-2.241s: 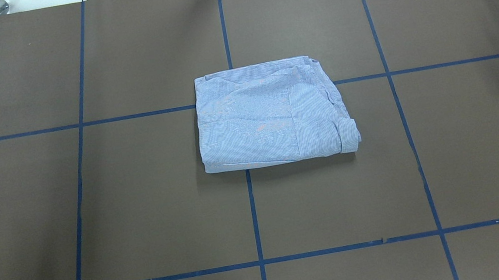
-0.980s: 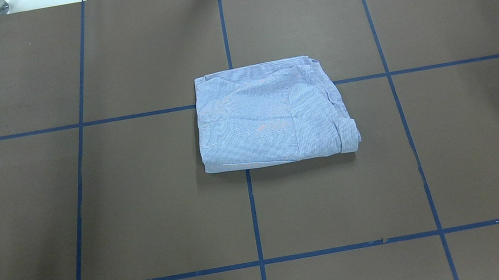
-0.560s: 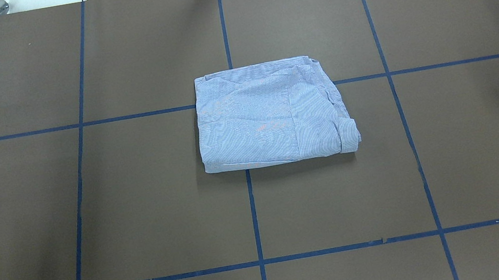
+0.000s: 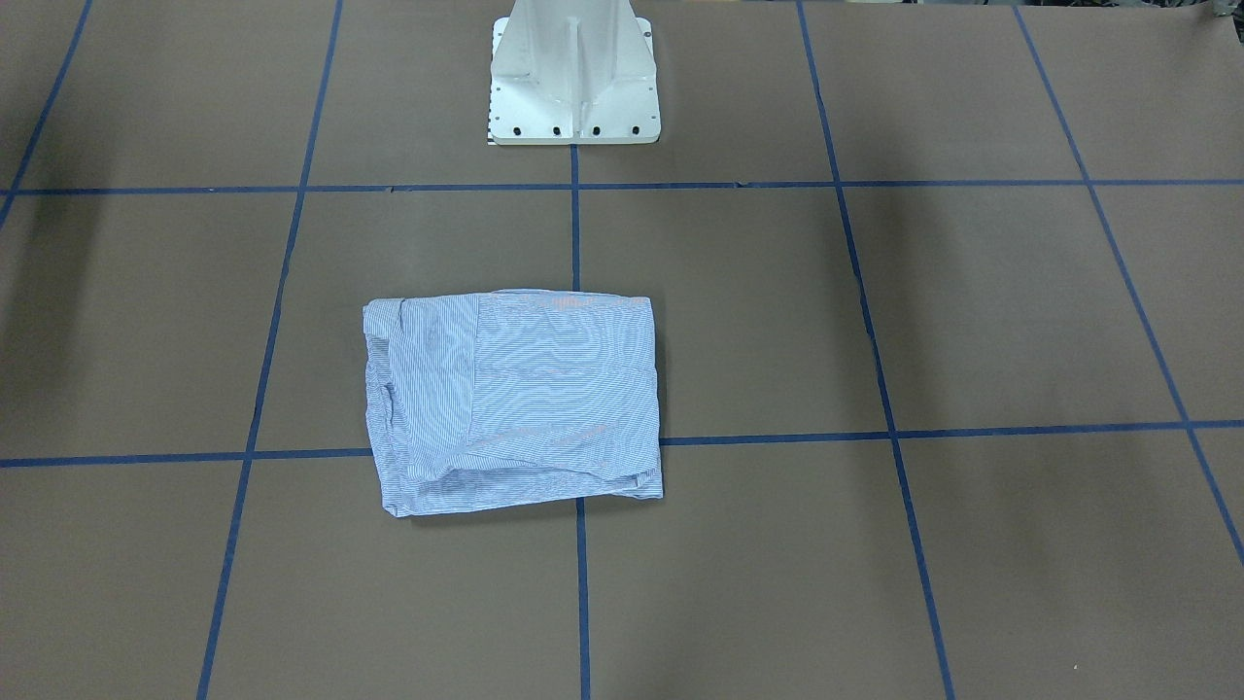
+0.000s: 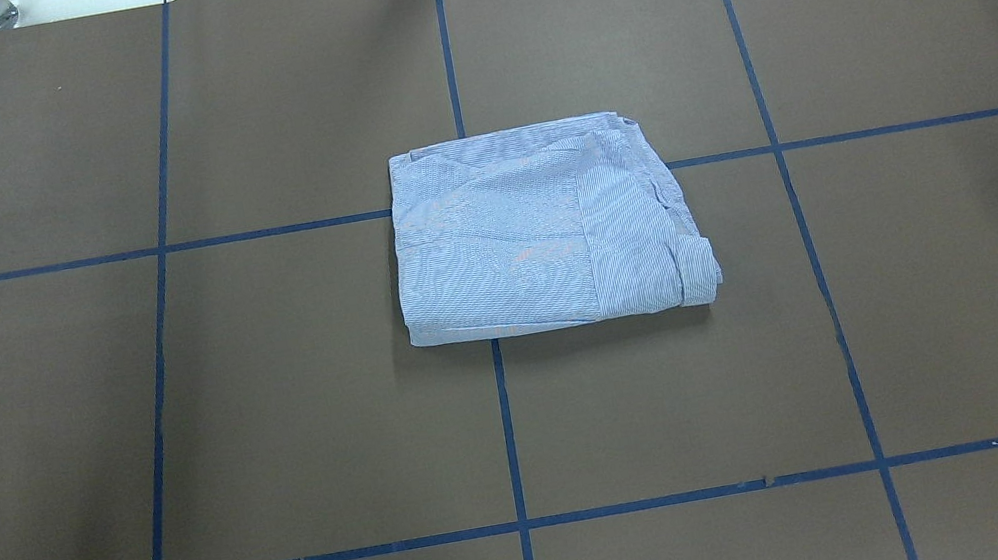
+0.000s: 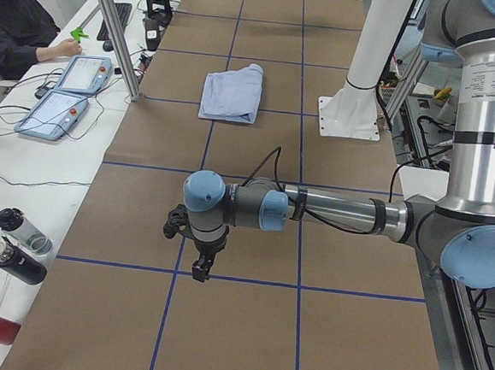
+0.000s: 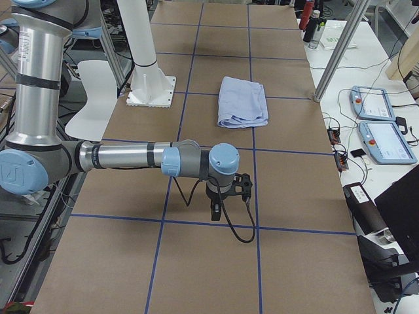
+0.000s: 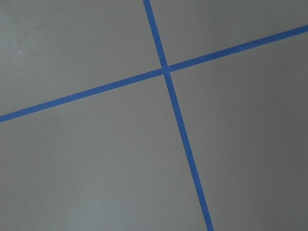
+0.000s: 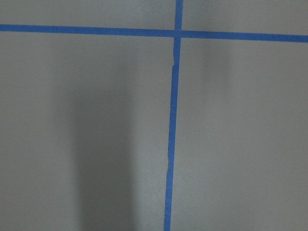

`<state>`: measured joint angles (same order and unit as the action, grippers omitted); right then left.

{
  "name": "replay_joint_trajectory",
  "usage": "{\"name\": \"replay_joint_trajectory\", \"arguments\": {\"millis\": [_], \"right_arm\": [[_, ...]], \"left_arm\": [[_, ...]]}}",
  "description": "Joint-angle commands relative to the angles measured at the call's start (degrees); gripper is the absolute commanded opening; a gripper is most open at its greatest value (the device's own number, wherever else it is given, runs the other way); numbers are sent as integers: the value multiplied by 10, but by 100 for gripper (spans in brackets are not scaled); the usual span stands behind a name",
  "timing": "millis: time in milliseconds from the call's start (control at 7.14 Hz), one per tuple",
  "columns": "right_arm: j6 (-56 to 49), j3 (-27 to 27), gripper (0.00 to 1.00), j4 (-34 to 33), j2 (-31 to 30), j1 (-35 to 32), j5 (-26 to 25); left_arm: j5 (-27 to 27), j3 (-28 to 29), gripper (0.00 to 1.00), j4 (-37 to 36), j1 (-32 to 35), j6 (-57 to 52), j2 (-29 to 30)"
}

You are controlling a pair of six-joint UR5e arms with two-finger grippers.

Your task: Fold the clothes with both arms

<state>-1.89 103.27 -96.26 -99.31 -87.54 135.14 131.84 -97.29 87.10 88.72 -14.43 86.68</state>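
The left arm (image 6: 331, 213) reaches out level and low over the left end of the surface (image 5: 300, 425). Its left tool (image 6: 199, 271) points straight down just beside a crossing of the blue tape lines (image 5: 160, 377). Only a side view shows this tool, so I cannot tell whether its jaws are apart or together; the left wrist camera takes in bare brown surface and one tape crossing. The shirt (image 5: 542, 232) lies well apart from that tool, about midway between the left and right ends of the surface and somewhat nearer the far edge than the robot's edge. It is folded into a flat, roughly square packet with its near right corner rolled over. It sits across the central tape line, most of it on the robot's right of that line, and its far part crosses the far cross line. The white pedestal (image 4: 571, 78) stands at the robot's edge in line with the central tape line, apart from the shirt. The right arm (image 7: 124, 157) stretches level and low over the right end of the surface, and the right tool (image 7: 215, 214) points down close to a tape line, well apart from the shirt. Again I cannot tell its state from the side view, and the right wrist camera shows bare surface, a tape crossing and a soft shadow
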Motion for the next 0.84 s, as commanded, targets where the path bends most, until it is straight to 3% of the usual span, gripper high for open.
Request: {"name": "replay_joint_trajectory", "arguments": {"millis": [0, 700], "right_arm": [[0, -1, 100, -1, 1, -1, 0], [2, -7, 100, -1, 4, -1, 0]], "left_arm": [[-2, 0, 100, 0, 0, 1, 1], [-4, 19, 100, 1, 0, -3, 0]]}}
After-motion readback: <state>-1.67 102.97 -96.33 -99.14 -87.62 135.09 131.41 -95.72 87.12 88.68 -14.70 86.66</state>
